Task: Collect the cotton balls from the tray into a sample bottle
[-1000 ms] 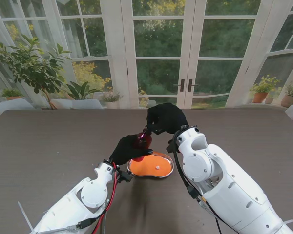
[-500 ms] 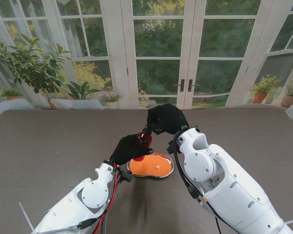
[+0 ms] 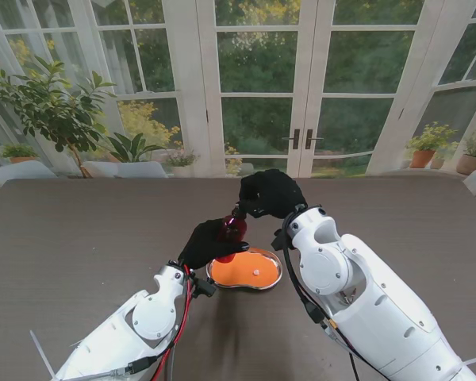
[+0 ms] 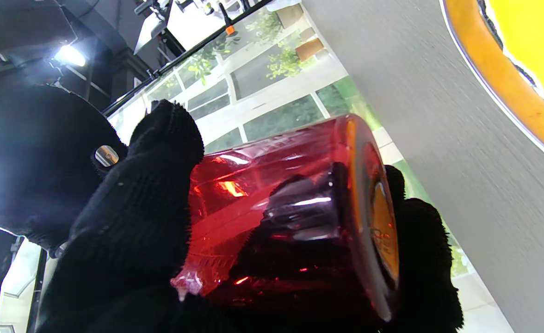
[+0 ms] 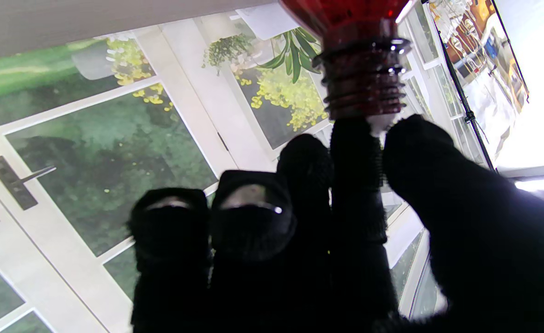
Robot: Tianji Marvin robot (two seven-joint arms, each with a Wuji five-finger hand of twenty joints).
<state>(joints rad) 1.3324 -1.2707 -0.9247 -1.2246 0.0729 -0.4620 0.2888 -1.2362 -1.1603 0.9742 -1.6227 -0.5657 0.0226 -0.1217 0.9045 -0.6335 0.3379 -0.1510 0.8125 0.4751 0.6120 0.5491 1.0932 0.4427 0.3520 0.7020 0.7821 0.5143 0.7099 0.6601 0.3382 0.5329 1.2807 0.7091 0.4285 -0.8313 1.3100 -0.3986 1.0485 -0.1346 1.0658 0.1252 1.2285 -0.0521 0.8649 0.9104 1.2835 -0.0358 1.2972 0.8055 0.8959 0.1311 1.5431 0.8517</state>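
Cotton ball [image 3: 256, 272], one small white speck, lies in the orange tray [image 3: 245, 270] on the tabletop [image 3: 79, 230], just right of the tray's centre. Fingers [image 4: 133, 217] of my left hand [image 3: 206, 242] are clamped round the body of the red sample bottle [image 3: 232, 228], which is lifted off the tabletop over the tray's far left edge. Right wrist view: fingers [image 5: 355, 185] of my right hand [image 3: 268, 193] are drawn together at the bottle's threaded neck, thumb and two fingertips pinched right at the mouth; a small pale bit shows between the tips, too unclear to name. Stand view puts the right hand just beyond the bottle, farther from me. Behind the tabletop, French doors [image 3: 301, 87] and a potted plant [image 3: 51, 107] on the left.
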